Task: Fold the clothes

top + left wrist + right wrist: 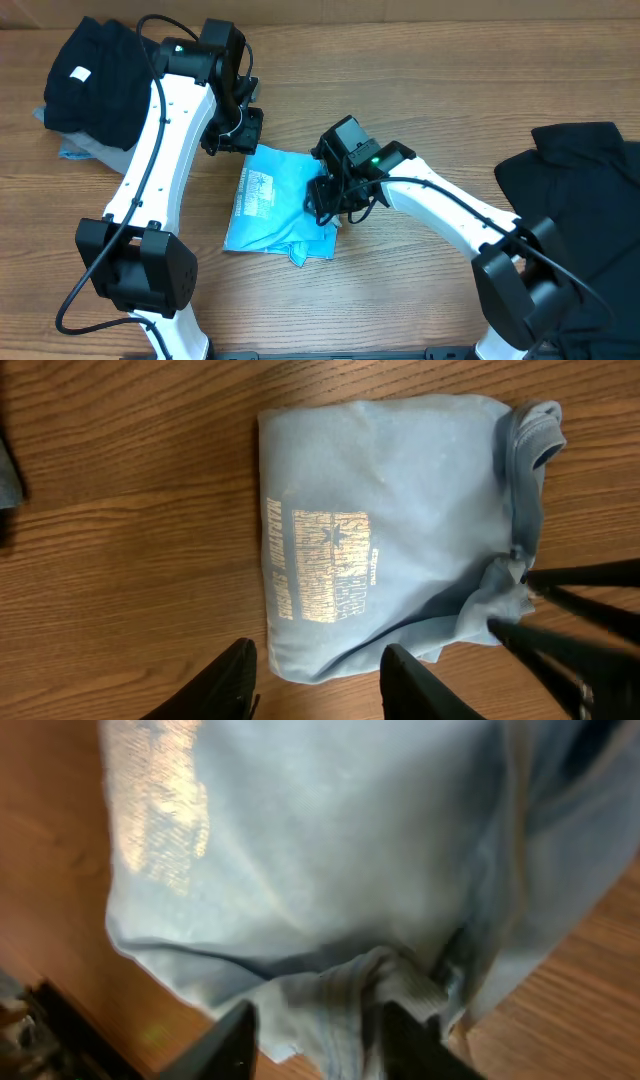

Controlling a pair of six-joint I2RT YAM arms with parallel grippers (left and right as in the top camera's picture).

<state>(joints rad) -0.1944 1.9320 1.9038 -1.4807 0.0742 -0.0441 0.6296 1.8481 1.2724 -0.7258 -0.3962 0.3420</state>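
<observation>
- The folded light blue T-shirt (270,200) sits mid-frame on the table (400,300). There's a black clothes pile (95,75) upper left and a black garment (580,190) at the right edge.
- The left gripper (320,665) hangs just off the shirt's upper edge, jaws partway apart with nothing in them.
- The right gripper (315,1030) is at the shirt's right edge with bunched fabric between its part-spread jaws. Can't tell if it's actually pinching.

White arm shells (182,110), black joints (150,268) and cables (158,110), green wrist lights (178,47), black left pincer (320,685), right pincer (320,1040).

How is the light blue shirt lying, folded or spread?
Folded. The light blue shirt lies as a compact rectangle on the table, print facing up; loose fabric sticks out at one corner.
</observation>
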